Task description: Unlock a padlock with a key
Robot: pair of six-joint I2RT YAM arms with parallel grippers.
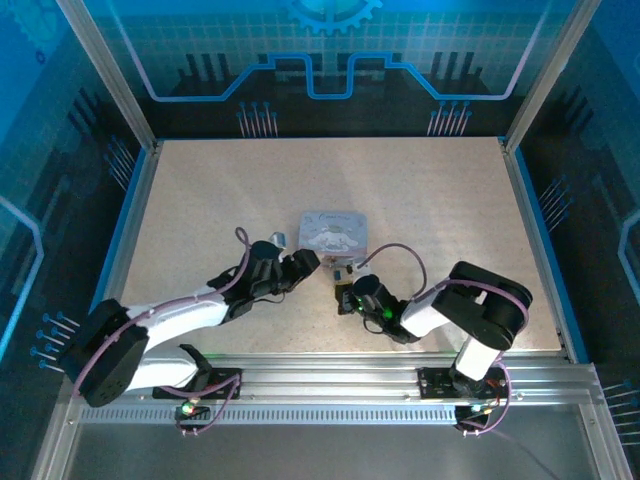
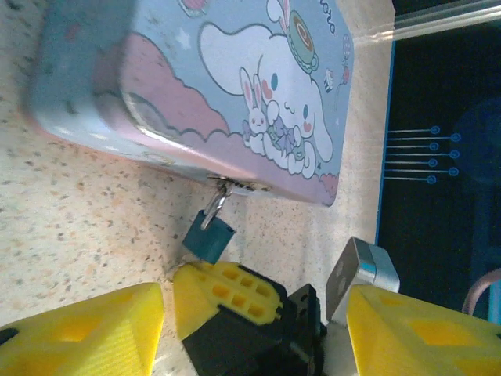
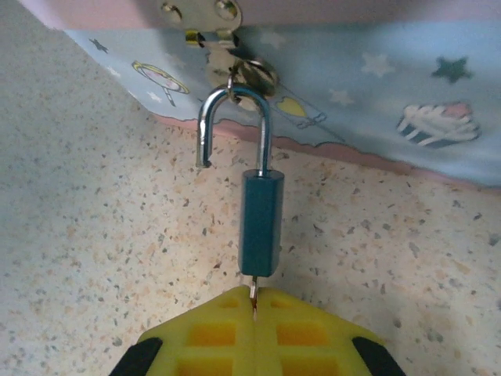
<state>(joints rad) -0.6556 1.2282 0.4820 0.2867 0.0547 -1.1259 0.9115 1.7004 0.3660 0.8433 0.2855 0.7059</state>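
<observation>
At hasp point(image 3: 205, 23) of tin box point(image 3: 376, 94): teal padlock point(image 3: 261, 231), shackle point(image 3: 235, 117) open at one end; key point(image 3: 253, 291) in its base, pinched in right gripper point(image 3: 254, 313); left gripper point(image 2: 254, 313) spread wide, empty.

I'm looking at the small teal-blue blocky padlock point(image 3: 261, 222) and its thin silver metal shackle point(image 3: 235, 117) is sprung. One leg sits in the body, while the other ends free in the air, clear of the body. The shackle hooks through the hasp ring point(image 3: 258, 77) on the side of the pastel cartoon-printed tin box point(image 3: 376, 86). The body stretches away from it over the speckled table point(image 3: 94, 235).

The thin dark metal key point(image 3: 253, 290) shows as a sliver. Its blade enters the body's bottom end, and the rest is pinched between the pressed-together yellow pads of the right gripper point(image 3: 254, 307). From the left wrist, the padlock point(image 2: 209, 239) sits tilted just off the tin's edge.
</observation>
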